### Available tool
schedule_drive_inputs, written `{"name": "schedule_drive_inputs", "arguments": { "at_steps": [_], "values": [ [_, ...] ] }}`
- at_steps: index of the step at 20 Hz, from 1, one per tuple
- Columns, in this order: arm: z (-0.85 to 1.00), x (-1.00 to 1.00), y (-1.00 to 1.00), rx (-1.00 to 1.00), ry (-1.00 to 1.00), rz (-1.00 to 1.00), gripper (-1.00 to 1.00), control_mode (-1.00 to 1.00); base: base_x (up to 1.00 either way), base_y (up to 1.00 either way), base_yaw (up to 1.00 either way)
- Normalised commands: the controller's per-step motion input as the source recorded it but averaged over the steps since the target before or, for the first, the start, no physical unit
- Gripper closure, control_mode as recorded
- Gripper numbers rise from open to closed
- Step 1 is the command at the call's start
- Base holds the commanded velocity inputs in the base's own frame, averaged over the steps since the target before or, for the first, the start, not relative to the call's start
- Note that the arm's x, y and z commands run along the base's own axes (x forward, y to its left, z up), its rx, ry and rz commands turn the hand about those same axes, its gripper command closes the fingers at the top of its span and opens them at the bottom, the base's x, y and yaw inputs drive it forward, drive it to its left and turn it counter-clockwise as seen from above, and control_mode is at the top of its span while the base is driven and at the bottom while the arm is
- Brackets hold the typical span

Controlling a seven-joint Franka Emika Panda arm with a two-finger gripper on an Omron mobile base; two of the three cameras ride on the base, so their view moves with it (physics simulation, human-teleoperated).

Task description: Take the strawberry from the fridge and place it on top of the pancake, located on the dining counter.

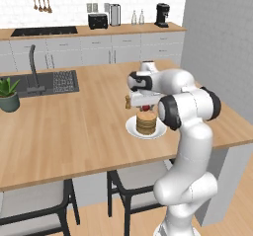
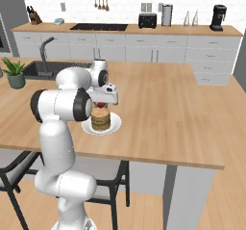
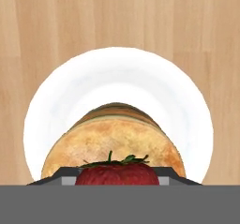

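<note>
Pincer pinching strawberry, seemingly just above pancake, white plate, dining counter

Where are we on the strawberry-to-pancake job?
Done: fetch and carry; the strawberry is at the dining counter. In hand: the gripper holds it directly over the pancake on its white plate. Left: lower, release onto the stack, retract.
</note>
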Motion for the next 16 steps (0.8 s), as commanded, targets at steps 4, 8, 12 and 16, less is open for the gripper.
{"name": "schedule_drive_inputs", "arguments": {
  "at_steps": [4, 8, 12, 16],
  "values": [
    [-0.34, 0.0, 0.0, 0.0, 0.08, 0.0, 1.0, -1.0, 0.0, 0.0, 0.0],
    [-0.37, -0.03, 0.0, 0.0, 0.05, 0.0, 1.0, -1.0, 0.0, 0.0, 0.0],
    [-0.07, -0.28, 0.0, 0.0, -0.01, 0.0, 1.0, -1.0, 0.0, 0.0, 0.0],
    [0.0, -0.35, 0.0, 0.0, -0.04, 0.0, 1.0, -1.0, 0.0, 0.0, 0.0]
  ]
}}
